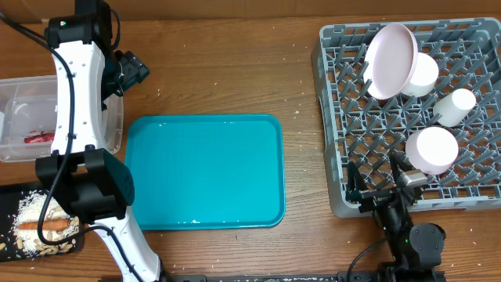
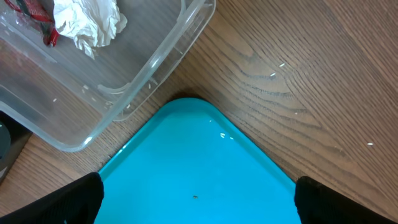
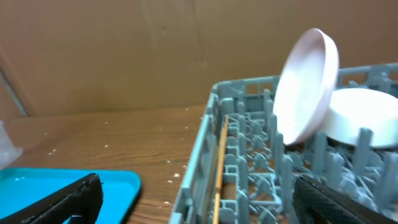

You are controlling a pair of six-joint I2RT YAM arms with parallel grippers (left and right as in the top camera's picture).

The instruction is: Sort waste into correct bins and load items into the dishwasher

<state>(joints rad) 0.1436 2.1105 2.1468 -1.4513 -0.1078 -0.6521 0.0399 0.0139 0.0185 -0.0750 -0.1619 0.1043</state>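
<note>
In the clear tub (image 1: 109,129) lie the red wrapper (image 1: 37,137) and a crumpled tissue (image 2: 87,22). The black tray (image 1: 9,196) holds rice crumbs (image 1: 31,207) and an orange stick (image 1: 47,225). In the grey rack (image 1: 333,117) a pink plate (image 1: 391,59) stands tilted. Beside it are three white cups. Chopsticks (image 3: 219,168) lie along the rack's left wall. My left gripper (image 2: 199,205) hangs open above the teal tray's corner by the tub. My right gripper (image 3: 199,202) is open over the rack's near left edge, holding nothing.
The teal tray (image 1: 203,172) lies bare in the middle of the wooden table. My white left arm (image 1: 74,102) reaches across the tub and the black tray. A brown cardboard wall (image 3: 124,50) stands behind the table.
</note>
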